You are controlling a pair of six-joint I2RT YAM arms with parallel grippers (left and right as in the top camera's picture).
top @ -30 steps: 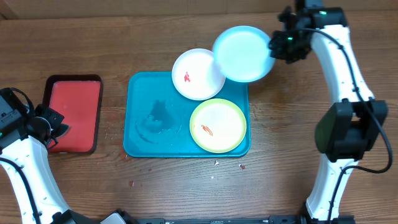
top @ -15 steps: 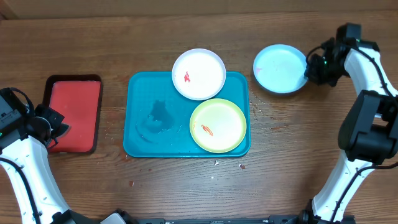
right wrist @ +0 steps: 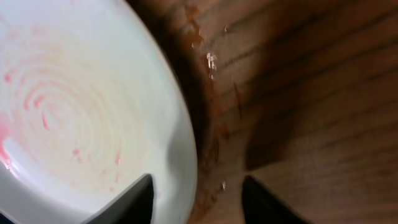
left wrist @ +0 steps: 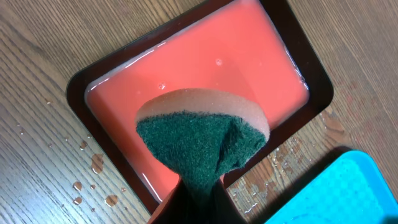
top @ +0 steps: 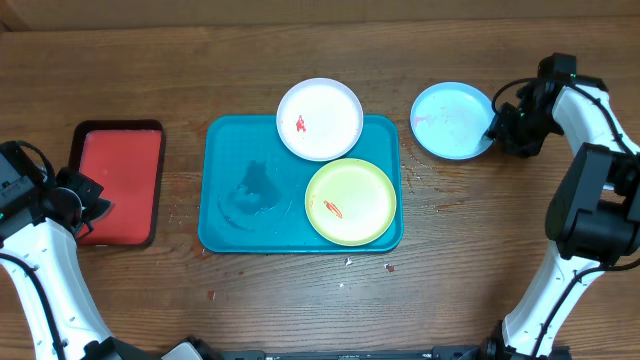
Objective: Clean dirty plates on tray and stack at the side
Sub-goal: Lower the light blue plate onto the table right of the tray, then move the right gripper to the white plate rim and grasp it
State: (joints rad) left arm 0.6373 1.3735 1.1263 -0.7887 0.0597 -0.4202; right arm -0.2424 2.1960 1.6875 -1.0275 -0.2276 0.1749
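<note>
The light blue plate (top: pixel 452 120) lies flat on the wood to the right of the teal tray (top: pixel 240 190), faint red smears on it (right wrist: pixel 81 112). My right gripper (top: pixel 497 128) stands open at the plate's right rim (right wrist: pixel 198 183), one finger over the plate and the other over the table. The white plate (top: pixel 319 119) overlaps the tray's back rim and carries a red smear. The yellow-green plate (top: pixel 350 201) sits in the tray's front right, also smeared. My left gripper (top: pixel 88 203) is shut (left wrist: pixel 200 186) on a green-and-tan sponge (left wrist: pixel 199 137) above the red tray.
A red tray (top: pixel 120 180) with a dark rim holds liquid at the far left (left wrist: pixel 205 56). Water drops dot the wood around it. A wet patch shows in the teal tray's left half, and its corner (left wrist: pixel 336 193) shows in the left wrist view. Small crumbs lie in front of the tray.
My right arm carried the light blue plate from over the tray's back right corner out to the table on the right, set it down, and its jaws opened. The left arm stayed still.
</note>
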